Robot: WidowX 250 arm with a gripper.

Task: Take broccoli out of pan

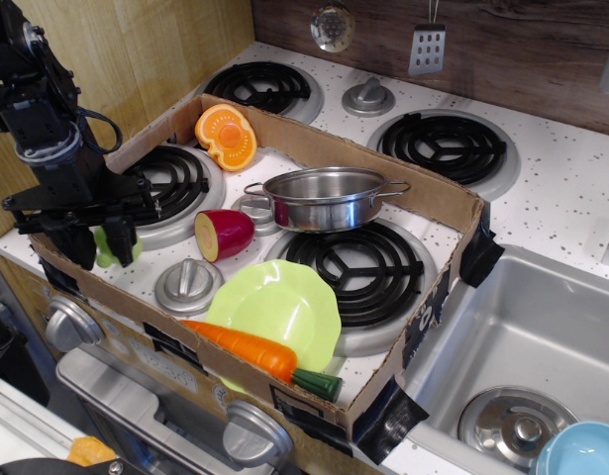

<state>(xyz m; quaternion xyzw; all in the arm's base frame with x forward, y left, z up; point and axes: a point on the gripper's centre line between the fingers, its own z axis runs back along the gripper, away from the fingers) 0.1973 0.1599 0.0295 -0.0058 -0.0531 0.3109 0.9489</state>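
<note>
The broccoli (105,248), a small pale lime-green lump, rests on the stove top at the front left corner of the cardboard box, outside the pan. My gripper (106,255) stands over it with its black fingers (127,240) spread on either side, open. The pan (324,196), a shallow shiny steel pot with wire loop handles, sits in the middle of the box, well to the right of the gripper, and looks empty.
A lime-green plate (274,307) and an orange carrot (247,348) lie at the front. A red vegetable half (225,234) and an orange half (227,137) lie in the box. Cardboard walls (423,198) ring the stove. A sink (542,327) is at right.
</note>
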